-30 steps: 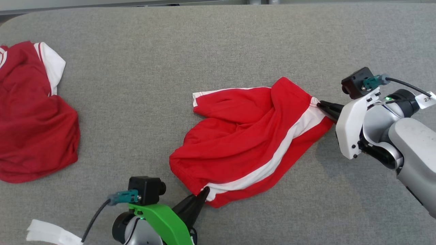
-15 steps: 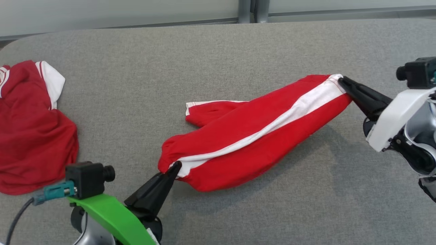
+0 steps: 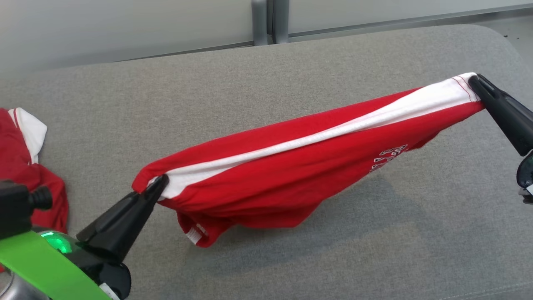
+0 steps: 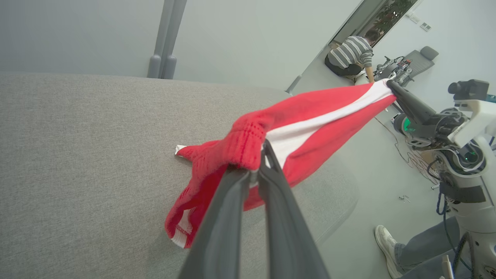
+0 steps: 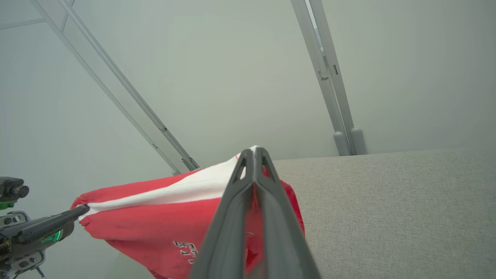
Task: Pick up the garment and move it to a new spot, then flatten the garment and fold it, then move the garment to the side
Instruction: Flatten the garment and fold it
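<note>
A red garment (image 3: 291, 166) with a white side stripe and white lettering hangs stretched in the air above the grey padded table (image 3: 250, 75). My left gripper (image 3: 160, 183) is shut on its lower left end, where the stripe meets the gathered waistband (image 4: 248, 145). My right gripper (image 3: 474, 81) is shut on the upper right end of the stripe (image 5: 252, 153). The cloth sags between the two grips, and a hem corner (image 3: 195, 235) droops toward the table; whether it touches I cannot tell.
Another red and white garment (image 3: 25, 166) lies crumpled at the table's left edge. A pale wall with metal posts (image 3: 268, 21) runs behind the table. In the left wrist view a seated person (image 4: 350, 54) and a foot (image 4: 387, 248) show beyond the table's right end.
Both grippers rose and drew apart, lifting the garment off the table and pulling it taut along its stripe. The head camera tilted up and shifted right, so the other garment slid left.
</note>
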Robot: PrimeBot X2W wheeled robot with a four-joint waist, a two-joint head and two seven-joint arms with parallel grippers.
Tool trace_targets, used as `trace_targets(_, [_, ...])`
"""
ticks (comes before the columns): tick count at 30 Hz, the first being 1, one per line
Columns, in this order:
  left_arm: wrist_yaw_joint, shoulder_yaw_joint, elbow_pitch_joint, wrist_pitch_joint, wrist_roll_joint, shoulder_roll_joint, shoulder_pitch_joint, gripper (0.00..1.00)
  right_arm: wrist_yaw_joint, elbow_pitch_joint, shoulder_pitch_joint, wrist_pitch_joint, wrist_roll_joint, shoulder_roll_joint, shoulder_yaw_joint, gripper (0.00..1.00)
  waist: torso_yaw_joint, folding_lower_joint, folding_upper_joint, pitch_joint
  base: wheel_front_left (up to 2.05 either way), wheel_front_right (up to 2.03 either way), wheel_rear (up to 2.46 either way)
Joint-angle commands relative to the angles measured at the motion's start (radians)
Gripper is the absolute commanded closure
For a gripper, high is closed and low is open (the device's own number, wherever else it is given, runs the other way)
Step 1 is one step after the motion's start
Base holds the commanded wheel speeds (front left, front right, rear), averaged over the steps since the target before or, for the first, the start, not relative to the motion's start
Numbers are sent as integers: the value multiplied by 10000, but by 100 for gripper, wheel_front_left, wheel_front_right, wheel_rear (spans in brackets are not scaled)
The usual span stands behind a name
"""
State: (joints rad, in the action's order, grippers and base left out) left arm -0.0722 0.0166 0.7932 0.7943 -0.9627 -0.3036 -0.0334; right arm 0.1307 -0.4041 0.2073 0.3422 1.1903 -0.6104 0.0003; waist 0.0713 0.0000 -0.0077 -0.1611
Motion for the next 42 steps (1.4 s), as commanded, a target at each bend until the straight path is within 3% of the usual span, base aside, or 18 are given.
trace_targets(1, [-128, -252, 192, 283, -216, -299, 439, 100, 1, -273, -64, 218, 230, 107, -223, 100, 307, 0, 77, -381, 0, 0, 0])
trace_targets(5, [-310, -730, -234, 914, -175, -1038, 1900, 100, 1, -329, 852, 473, 74, 492, -524, 100, 311, 0, 77, -1112, 0, 0, 0])
trace_targets(9, [-379, -500, -1564, 1446, 153, -1636, 4459, 100, -7, 598, 2729, 753, -224, 1279, -480, 100, 203, 0, 77, -2091, 0, 0, 0])
trace_targets(10, [-379, -500, -1564, 1446, 153, -1636, 4459, 100, -7, 598, 2729, 753, -224, 1279, -480, 100, 203, 0, 77, -2091, 0, 0, 0])
trace_targets(15, [-311, 741, -4171, 1635, 1505, -1796, 8452, 100, -5, 2852, 6282, 1245, -1673, 2560, -175, 100, -26, 0, 77, -3557, 0, 0, 0])
trace_targets(20, [164, 1907, -7276, 368, 3445, -1274, 12392, 100, -7, 5469, 10062, 519, -4600, 3766, -265, 100, -174, 0, 77, -4765, 0, 0, 0])
trace_targets(23, [445, 2347, -9041, -1157, 4465, -831, 14101, 100, -7, 6794, 11787, -741, -6512, 4302, -286, 100, -216, 0, 77, -5125, 0, 0, 0])
trace_targets(27, [1039, 2730, -10968, -3655, 5360, -457, 15645, 100, -7, 8310, 13421, -2199, -7925, 4848, -433, 100, -222, 0, 77, -5343, 0, 0, 0])
trace_targets(31, [1339, 2945, -12560, -5664, 5798, -232, 16082, 100, -7, 9424, 13988, -3095, -8385, 5143, -331, 100, -158, 0, 77, -5769, 0, 0, 0])
trace_targets(36, [1757, 3188, -14055, -7431, 5617, -171, 15151, 100, -5, 10203, 12990, -3935, -7983, 5037, 350, 100, -102, 0, 77, -5875, 0, 0, 0])
trace_targets(42, [1958, 3212, -14745, -8530, 4822, -299, 13158, 100, -8, 9544, 10788, -4543, -6538, 4386, 1287, 100, -72, 0, 77, -5607, 0, 0, 0])
